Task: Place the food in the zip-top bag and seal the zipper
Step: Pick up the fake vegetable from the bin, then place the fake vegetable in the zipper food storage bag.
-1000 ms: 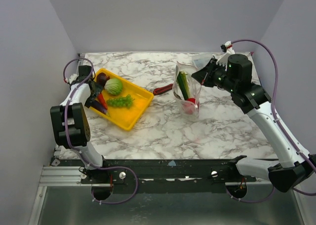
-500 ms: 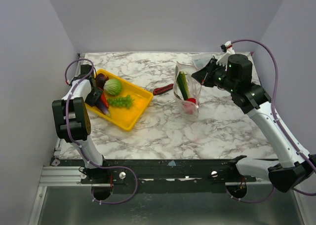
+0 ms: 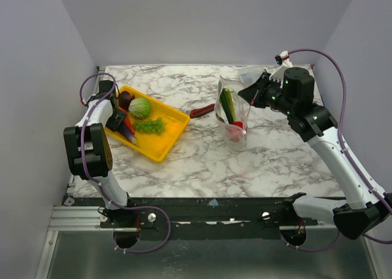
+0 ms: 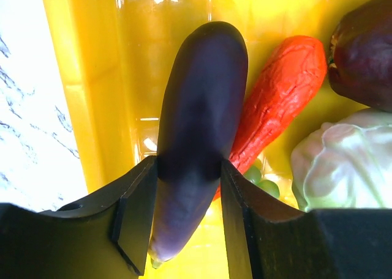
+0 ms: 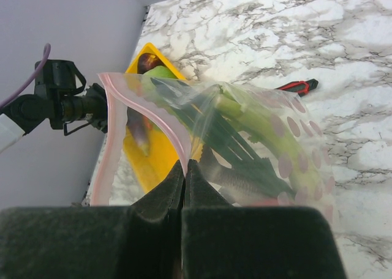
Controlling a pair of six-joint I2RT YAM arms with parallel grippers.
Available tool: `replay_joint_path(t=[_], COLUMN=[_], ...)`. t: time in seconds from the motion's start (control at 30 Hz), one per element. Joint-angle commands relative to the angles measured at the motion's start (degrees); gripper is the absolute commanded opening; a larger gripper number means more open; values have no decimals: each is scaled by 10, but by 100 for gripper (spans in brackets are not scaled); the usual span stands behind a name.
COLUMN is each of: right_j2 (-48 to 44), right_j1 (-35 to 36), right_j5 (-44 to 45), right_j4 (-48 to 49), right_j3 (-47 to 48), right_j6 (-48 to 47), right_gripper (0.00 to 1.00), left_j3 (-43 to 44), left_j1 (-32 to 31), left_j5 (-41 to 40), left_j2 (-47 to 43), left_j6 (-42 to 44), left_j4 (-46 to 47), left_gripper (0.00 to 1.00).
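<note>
My left gripper [image 4: 187, 196] is shut on the dark purple eggplant [image 4: 196, 132], held over the yellow tray [image 3: 174, 121] at the left; in the top view it [image 3: 116, 121] is at the tray's left end. A red chili [image 4: 278, 101] lies beside the eggplant. My right gripper [image 5: 185, 166] is shut on the pinkish zipper [image 5: 160, 123] of the clear zip-top bag [image 3: 233, 111], holding its mouth up at centre right. Inside the bag are green celery stalks [image 5: 257, 129] and a red tomato [image 3: 236, 127].
The tray also holds a green cabbage [image 3: 141, 107], green grapes [image 3: 150, 126] and a dark round fruit [image 3: 126, 98]. A red-handled tool [image 3: 201, 112] lies on the marble table between tray and bag. Pale grey walls enclose the table on three sides.
The left gripper has shifted slightly along the tray's left end with the eggplant in it. The right arm and the bag have stayed still.
</note>
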Motion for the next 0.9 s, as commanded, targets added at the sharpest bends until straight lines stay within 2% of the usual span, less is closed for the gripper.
replay_joint_path(t=[0.0,0.27,0.43,0.57,0.63,0.77,0.87], right_j2=[-20,-17,-15,-14,-15,-19,-19], right_j1=[2,2,2,2,2,2,2], right_j5=[10,7,6,3,1,0,-1], right_j4=[28,30,30,31,33,33,31], right_j3=[6,7,8,6,4,2,4], right_j6=[6,10,11,15,18,23,26], right_gripper=[0,0,0,0,0,0,0], left_j3=[-7,-18,-40,-39,-46,-109,-159], left_j1=[3,2,-1,-34,-57,-101,-182], left_j5=[6,14,65,82,109,221,246], left_j2=[-52,-107,-188,-275,-320,-416,-473], left_j6=[7,16,24,51,67,78,115], left_j4=[-2,0,40,93,146,328,479], left_gripper=[27,15,7,0,0,0,0])
